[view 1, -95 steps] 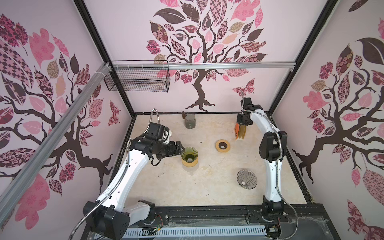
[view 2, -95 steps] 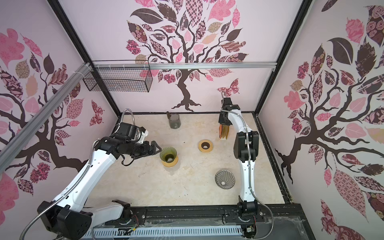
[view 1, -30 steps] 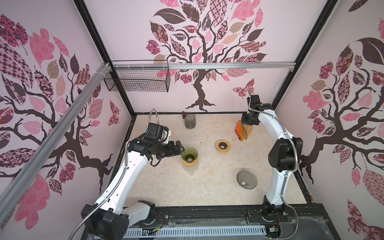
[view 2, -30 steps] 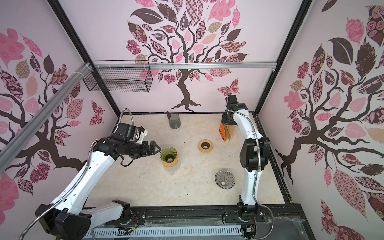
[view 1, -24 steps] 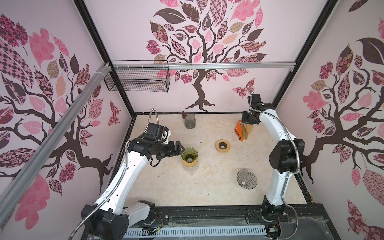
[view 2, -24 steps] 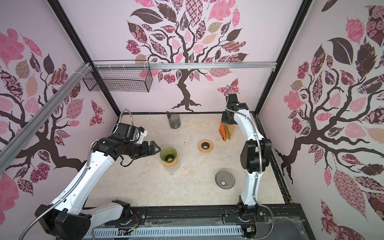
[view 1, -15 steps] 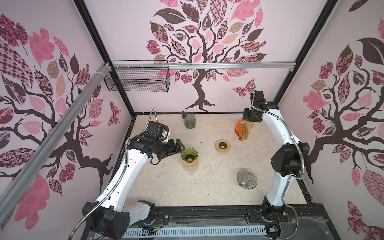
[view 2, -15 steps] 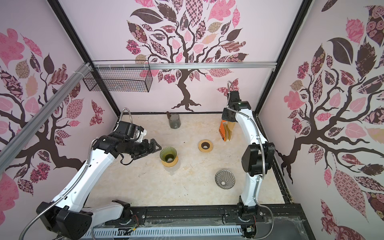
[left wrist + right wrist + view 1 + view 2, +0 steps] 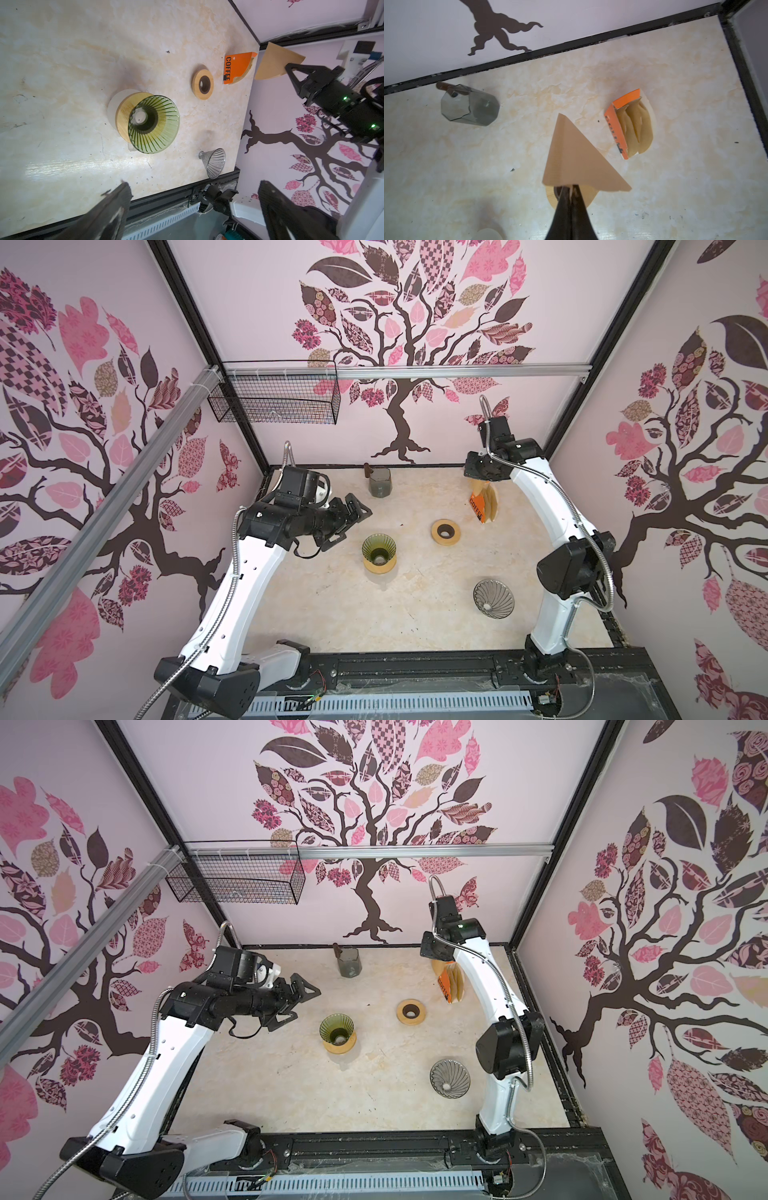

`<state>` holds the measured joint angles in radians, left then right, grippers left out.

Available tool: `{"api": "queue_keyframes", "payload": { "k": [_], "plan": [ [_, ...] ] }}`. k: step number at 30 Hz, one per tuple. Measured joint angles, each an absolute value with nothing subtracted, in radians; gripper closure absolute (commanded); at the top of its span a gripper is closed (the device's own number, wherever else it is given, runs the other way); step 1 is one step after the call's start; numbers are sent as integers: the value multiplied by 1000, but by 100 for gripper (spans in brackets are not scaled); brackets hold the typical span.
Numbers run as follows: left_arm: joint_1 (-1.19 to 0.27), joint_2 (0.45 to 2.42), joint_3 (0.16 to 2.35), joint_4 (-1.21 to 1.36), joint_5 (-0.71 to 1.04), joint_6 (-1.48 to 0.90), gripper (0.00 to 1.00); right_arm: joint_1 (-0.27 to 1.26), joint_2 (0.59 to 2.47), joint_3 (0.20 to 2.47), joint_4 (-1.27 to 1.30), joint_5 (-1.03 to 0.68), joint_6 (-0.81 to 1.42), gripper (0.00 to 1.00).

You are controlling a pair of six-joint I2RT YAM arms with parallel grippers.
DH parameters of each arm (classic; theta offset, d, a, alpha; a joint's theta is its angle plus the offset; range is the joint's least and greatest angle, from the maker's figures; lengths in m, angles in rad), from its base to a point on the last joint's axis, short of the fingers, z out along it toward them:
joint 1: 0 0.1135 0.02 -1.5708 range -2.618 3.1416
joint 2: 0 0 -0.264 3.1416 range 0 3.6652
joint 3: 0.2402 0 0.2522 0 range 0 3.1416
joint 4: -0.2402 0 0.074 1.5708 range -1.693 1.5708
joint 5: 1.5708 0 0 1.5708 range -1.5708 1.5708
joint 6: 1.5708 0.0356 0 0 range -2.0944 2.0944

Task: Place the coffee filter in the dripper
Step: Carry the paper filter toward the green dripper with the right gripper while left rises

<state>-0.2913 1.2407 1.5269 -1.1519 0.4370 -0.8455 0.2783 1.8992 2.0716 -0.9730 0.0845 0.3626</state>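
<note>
The coffee filter (image 9: 577, 158) is clamped at its edge by the right gripper (image 9: 571, 188), projecting beyond the fingertips. The left gripper (image 9: 193, 186) is spread wide, empty.

In the right wrist view, the wooden ring (image 9: 589, 197) lies mostly hidden behind the coffee filter (image 9: 577, 158), its hole barely visible.

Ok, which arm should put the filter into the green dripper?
Right. The right gripper is shut on the coffee filter, held clear of the orange pack; the left gripper is open and empty beside the green dripper.
</note>
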Motion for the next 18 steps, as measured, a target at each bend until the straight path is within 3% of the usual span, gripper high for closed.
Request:
{"api": "queue_keyframes", "payload": {
  "k": [9,18],
  "plan": [
    [-291,1316,1718,-1161,451,-984,2,337,1822,2061,-999,60,393,100],
    [-281,1310,1695,-1091,560,-1108,2,461,1783,1951,-998,43,420,100]
  ]
}}
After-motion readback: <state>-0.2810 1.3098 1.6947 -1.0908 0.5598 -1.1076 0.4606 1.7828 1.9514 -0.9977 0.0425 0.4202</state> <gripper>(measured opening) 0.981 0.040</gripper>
